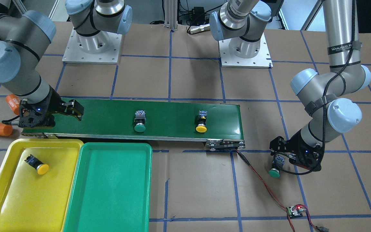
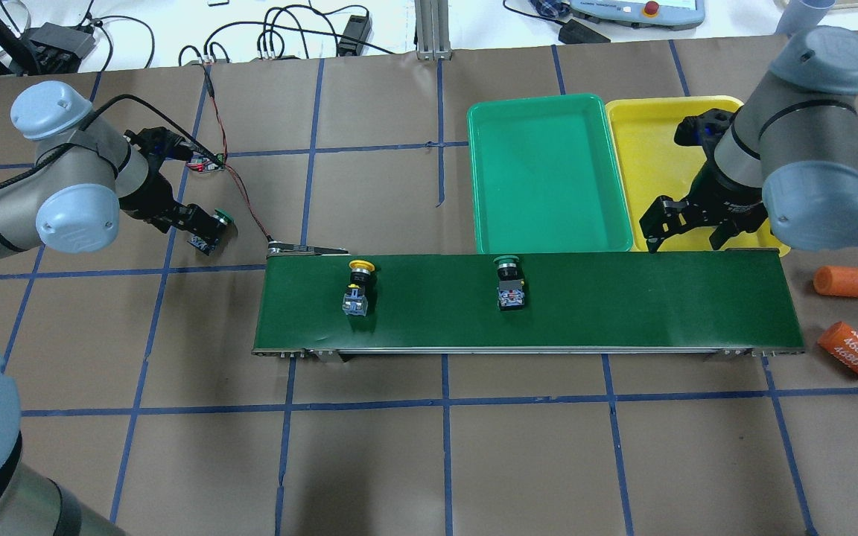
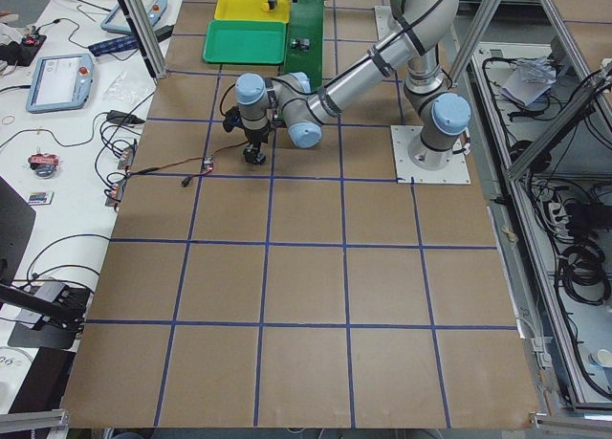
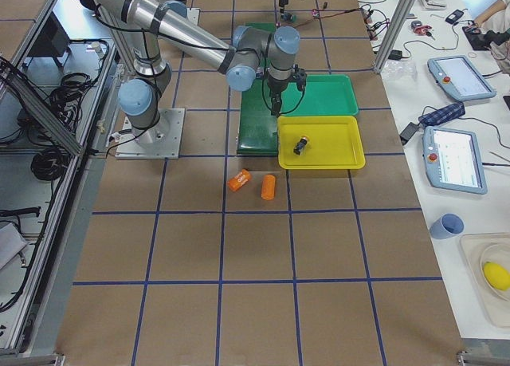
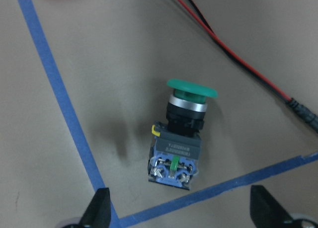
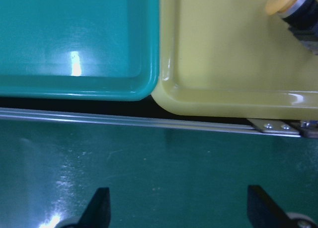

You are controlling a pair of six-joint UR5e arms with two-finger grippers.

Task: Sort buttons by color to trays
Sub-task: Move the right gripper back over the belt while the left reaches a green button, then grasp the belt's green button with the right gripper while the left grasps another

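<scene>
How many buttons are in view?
4: one yellow in the yellow tray; green and second yellow on the belt; second green on the table below left end effector.

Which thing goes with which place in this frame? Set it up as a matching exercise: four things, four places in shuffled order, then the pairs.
Things:
1. left end effector
2. right end effector
3. marked orange cylinder
4. sorted yellow button

Places:
A. inside the yellow tray
B. open, above the conveyor belt edge nearest the yellow tray
C. on the table past the belt's end
D. open, above a green button lying on the table

Pairs: 1-D, 2-B, 3-C, 4-A.
</scene>
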